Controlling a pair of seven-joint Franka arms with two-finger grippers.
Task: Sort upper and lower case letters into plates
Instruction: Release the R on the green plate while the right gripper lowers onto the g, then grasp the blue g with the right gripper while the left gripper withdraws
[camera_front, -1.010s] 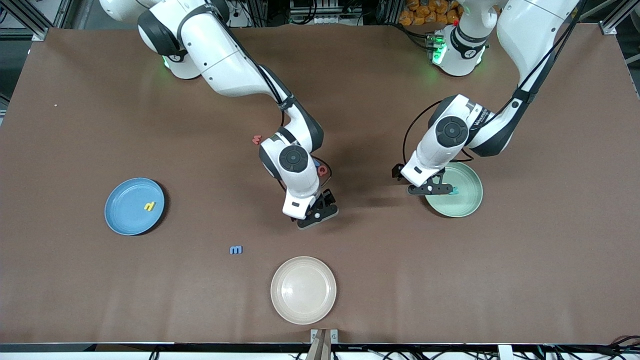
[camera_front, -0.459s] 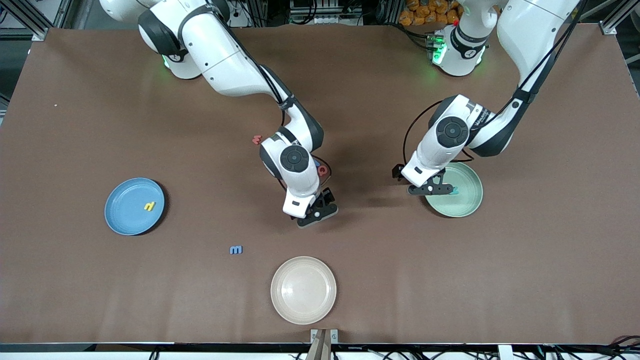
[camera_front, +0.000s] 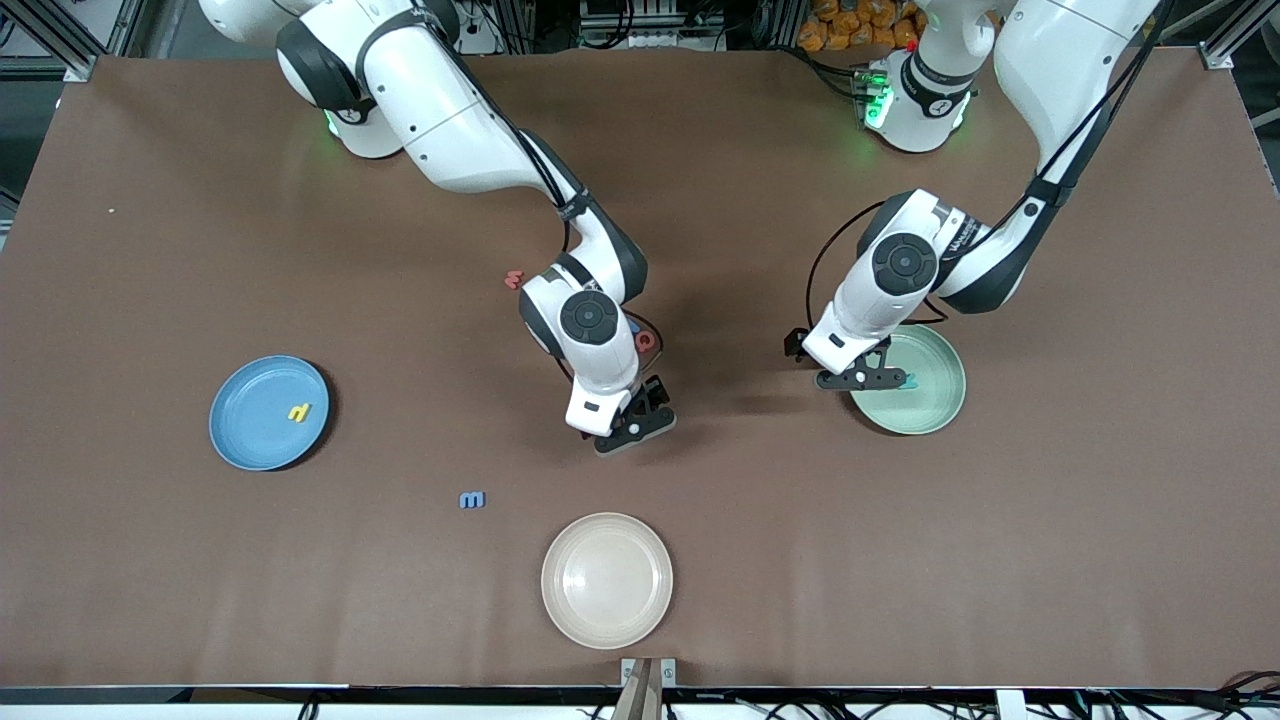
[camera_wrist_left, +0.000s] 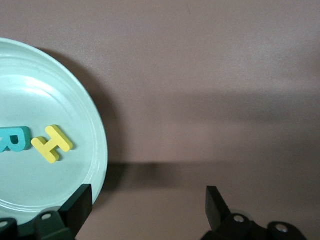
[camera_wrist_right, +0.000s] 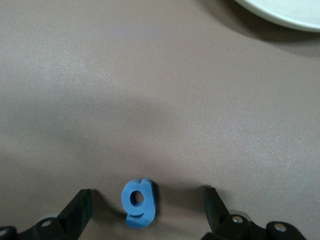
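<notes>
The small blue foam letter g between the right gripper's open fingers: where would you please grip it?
Probably straight down from above, pinching the blue foam letter g across its narrow sides: it lies flat on the brown table, centred between the open right gripper fingers.

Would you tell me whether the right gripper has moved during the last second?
No. The right gripper hangs open at the same spot relative to the cream plate, with the blue letter g between its fingers.
</notes>
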